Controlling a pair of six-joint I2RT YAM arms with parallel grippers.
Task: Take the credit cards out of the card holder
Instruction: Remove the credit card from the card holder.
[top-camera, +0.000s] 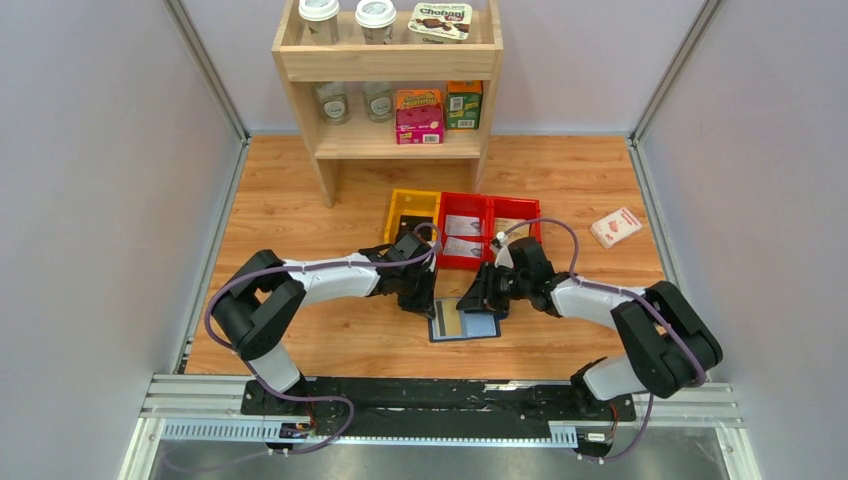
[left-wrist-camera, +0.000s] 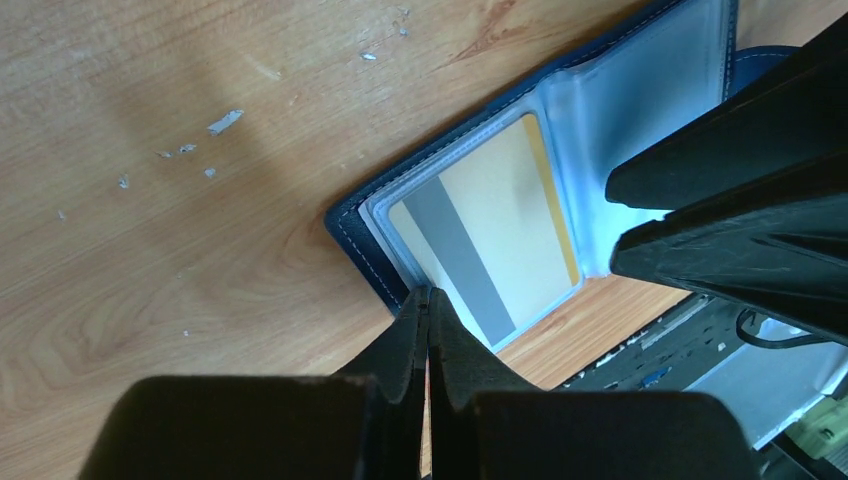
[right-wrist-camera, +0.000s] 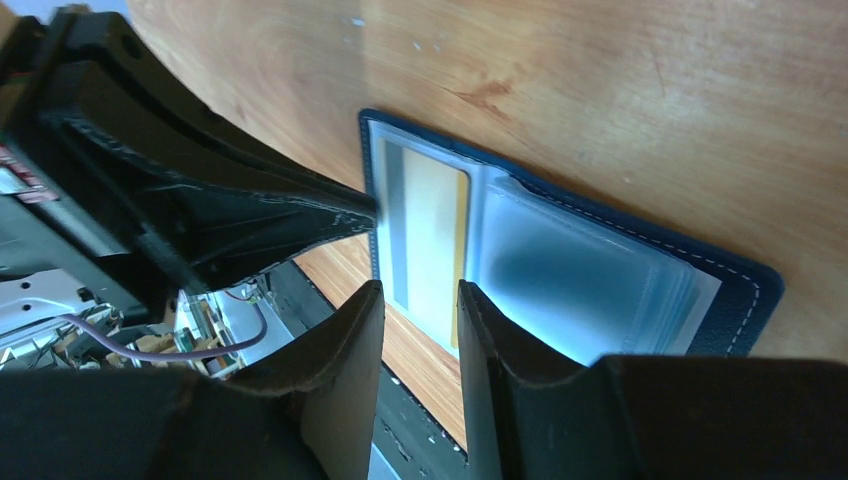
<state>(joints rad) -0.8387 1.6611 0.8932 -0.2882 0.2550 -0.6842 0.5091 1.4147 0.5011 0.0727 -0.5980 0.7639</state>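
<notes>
On the desk (top-camera: 300, 200), between my claws: card holder (top-camera: 464, 324), open flat; one gold credit card (left-wrist-camera: 490, 235) inside a clear sleeve (left-wrist-camera: 375, 205). My left claw (left-wrist-camera: 428, 300): fingers together, tips at holder's edge. My right claw (right-wrist-camera: 420, 290): fingers apart above the card. Method: pin holder, pinch card alone, draw straight out.

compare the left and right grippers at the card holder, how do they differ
The left gripper has its fingers pressed together; the right gripper holds them apart with a clear gap. The left gripper's tip meets the edge of the card holder beside the gold card; the right gripper lines up with that card's end, contact unclear. Both are black and low at the open holder.
</notes>
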